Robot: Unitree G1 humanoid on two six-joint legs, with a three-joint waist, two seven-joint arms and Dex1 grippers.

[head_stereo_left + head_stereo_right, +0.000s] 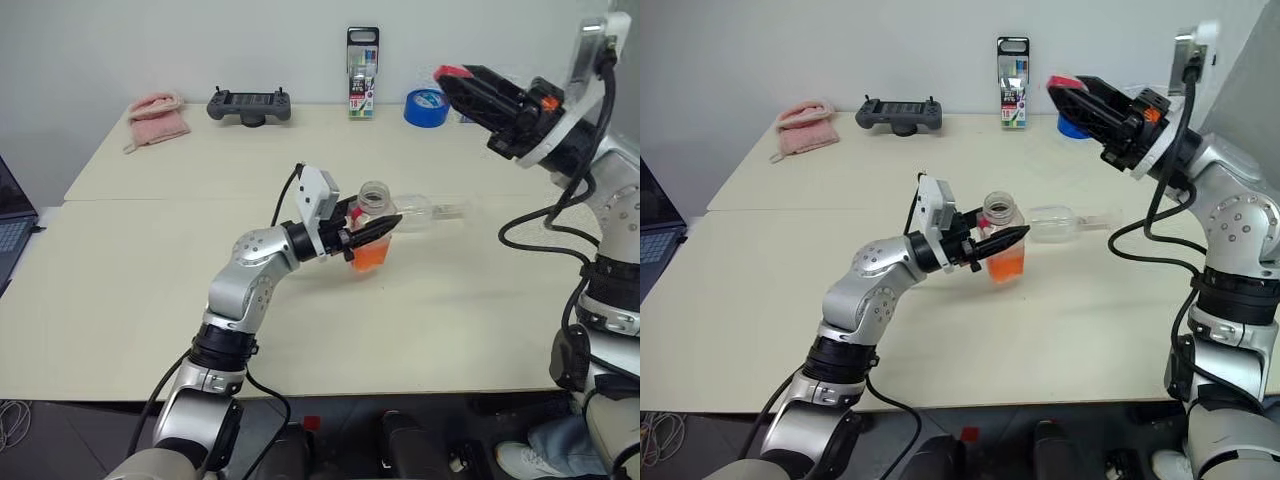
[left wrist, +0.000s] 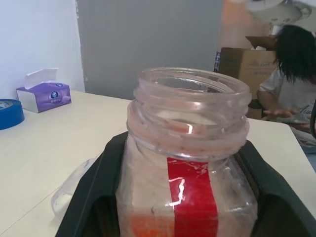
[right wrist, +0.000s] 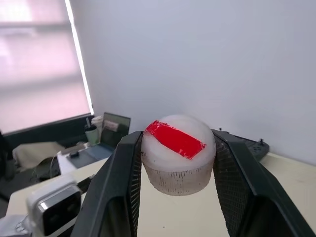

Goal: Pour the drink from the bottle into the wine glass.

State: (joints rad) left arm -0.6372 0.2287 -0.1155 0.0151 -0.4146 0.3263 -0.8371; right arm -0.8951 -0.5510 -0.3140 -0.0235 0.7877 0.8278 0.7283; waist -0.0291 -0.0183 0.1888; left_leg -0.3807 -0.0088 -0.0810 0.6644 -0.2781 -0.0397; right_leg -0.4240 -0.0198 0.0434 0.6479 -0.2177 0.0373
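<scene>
The bottle point(image 1: 373, 225) stands upright and uncapped near the middle of the table point(image 1: 130, 300), a little orange-red drink point(image 1: 369, 256) in its bottom, clamped between the fingers of the left gripper point(image 1: 371, 233). Just beside it the wine glass point(image 1: 425, 211) lies on its side on the table. The right gripper point(image 1: 447, 79) is raised well above the table's far side, closed around the white cap point(image 3: 178, 153) with its red tape patch.

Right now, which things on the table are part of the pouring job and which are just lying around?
Part of the job:
bottle, uncapped, in the left tool
cap in the right tool
wine glass, lying on its side

Lying about:
pink cloth
controller
marker pack
blue tape
tissue box
</scene>
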